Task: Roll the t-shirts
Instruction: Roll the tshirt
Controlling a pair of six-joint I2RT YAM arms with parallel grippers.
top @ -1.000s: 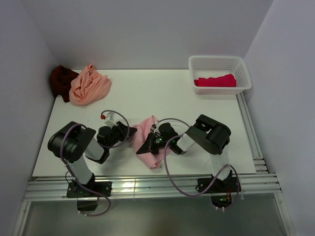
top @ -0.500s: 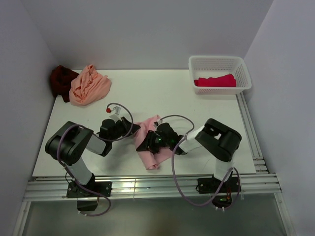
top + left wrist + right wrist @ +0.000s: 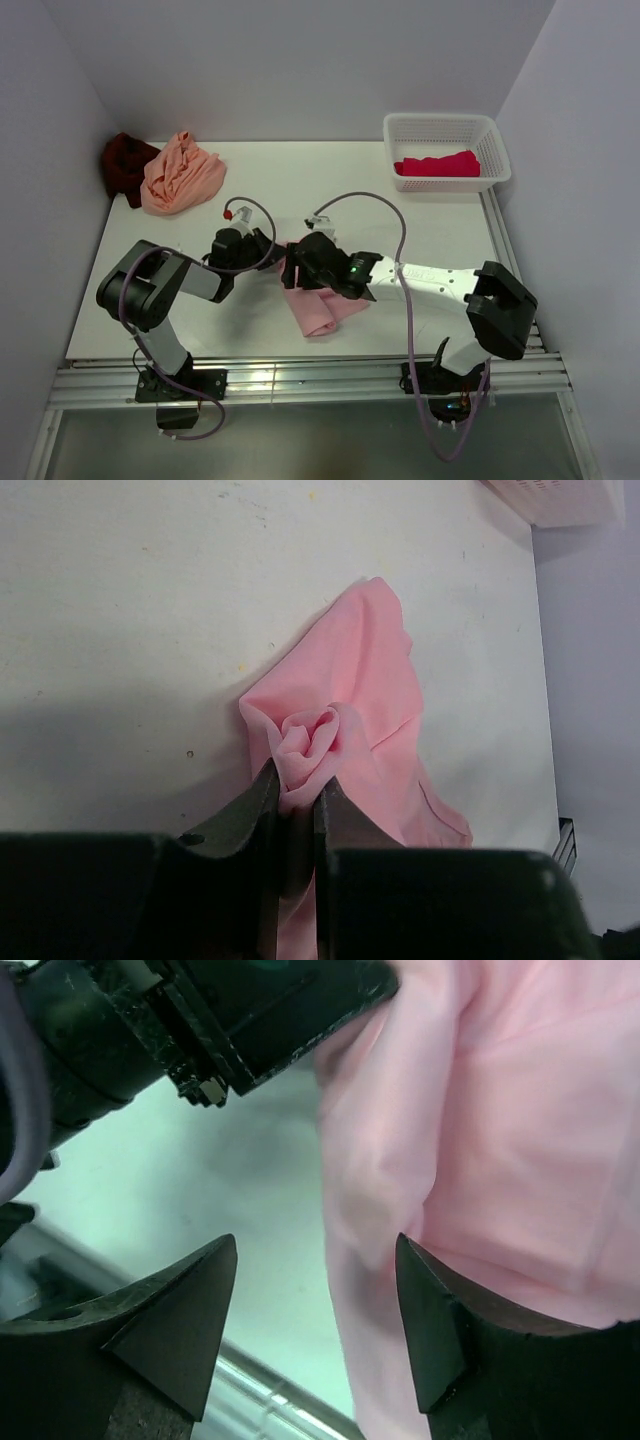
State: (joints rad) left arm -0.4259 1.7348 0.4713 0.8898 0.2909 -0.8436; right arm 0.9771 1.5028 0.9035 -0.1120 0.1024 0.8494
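Observation:
The light pink t-shirt [image 3: 322,306] lies crumpled near the table's front middle. My left gripper [image 3: 270,250] is shut on a bunched fold at its far left end; in the left wrist view the cloth [image 3: 350,695] is pinched between the jaws of the gripper [image 3: 297,795]. My right gripper [image 3: 294,268] hovers just to the right of that spot, jaws wide open [image 3: 316,1245], with the shirt's edge [image 3: 500,1140] lying by its right finger and nothing held. A peach-orange t-shirt [image 3: 181,172] and a dark maroon t-shirt [image 3: 124,165] are heaped at the far left. A bright red t-shirt [image 3: 437,164] lies in the basket.
The white lattice basket [image 3: 446,124] stands at the far right corner. Metal rails [image 3: 300,378] run along the table's front edge and its right side. The two arms' cables loop above the pink shirt. Side walls close in the table on both sides.
My right gripper has opened and let go of the pink shirt, and its elbow has swung out to the right. The left gripper has closed further on the fold and shifted slightly away and rightward.

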